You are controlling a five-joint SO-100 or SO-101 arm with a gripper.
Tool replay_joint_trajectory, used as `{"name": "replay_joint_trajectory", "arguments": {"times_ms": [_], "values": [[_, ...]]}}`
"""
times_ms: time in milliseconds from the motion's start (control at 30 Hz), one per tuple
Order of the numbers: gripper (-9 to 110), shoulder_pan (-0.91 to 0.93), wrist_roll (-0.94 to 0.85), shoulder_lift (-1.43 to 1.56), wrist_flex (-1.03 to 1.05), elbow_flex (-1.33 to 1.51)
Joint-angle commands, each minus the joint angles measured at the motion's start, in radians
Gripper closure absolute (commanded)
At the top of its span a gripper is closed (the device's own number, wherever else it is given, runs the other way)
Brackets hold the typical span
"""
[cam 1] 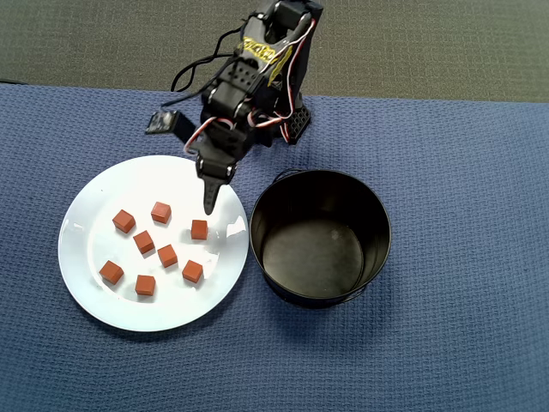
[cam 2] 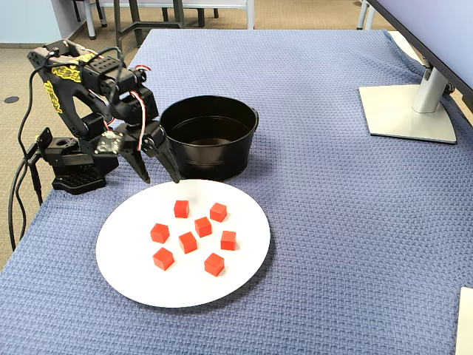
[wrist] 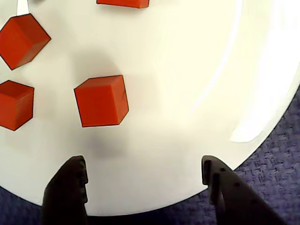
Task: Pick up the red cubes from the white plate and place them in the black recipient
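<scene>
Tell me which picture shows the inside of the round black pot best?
The overhead view: it looks straight down into the round black pot, showing its whole glossy, empty bottom. The fixed view shows mainly its outer wall and only part of the bottom. The wrist view misses it.

A blue woven cloth [cam 2: 332,185] carries the white plate [cam 2: 133,274], black recipient [cam 2: 211,159] and a monitor stand [cam 2: 406,111].

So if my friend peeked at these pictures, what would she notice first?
Probably the red cubes, eight of them scattered on the big white plate on the blue cloth. Next, the empty black pot standing just right of the plate in the overhead view. Then the black robot arm behind them, its open gripper hanging over the plate's far edge, holding nothing.
</scene>
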Motion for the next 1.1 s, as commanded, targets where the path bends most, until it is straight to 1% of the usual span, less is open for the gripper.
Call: {"name": "replay_joint_trajectory", "arguments": {"times_ms": [0, 200, 400, 700, 833, 933, 1067], "values": [[76, 0.014, -0.069, -0.104, -0.038, -0.126], [76, -0.018, -0.241, -0.222, -0.112, -0.164], [75, -0.029, -0.310, -0.330, -0.166, -0.216], [78, 0.003, -0.236, -0.483, -0.178, -0.328], [81, 0.028, -0.164, -0.511, -0.184, -0.350], [82, 0.037, -0.158, -0.525, -0.186, -0.353], [89, 0.037, -0.152, -0.534, -0.186, -0.354]]}}
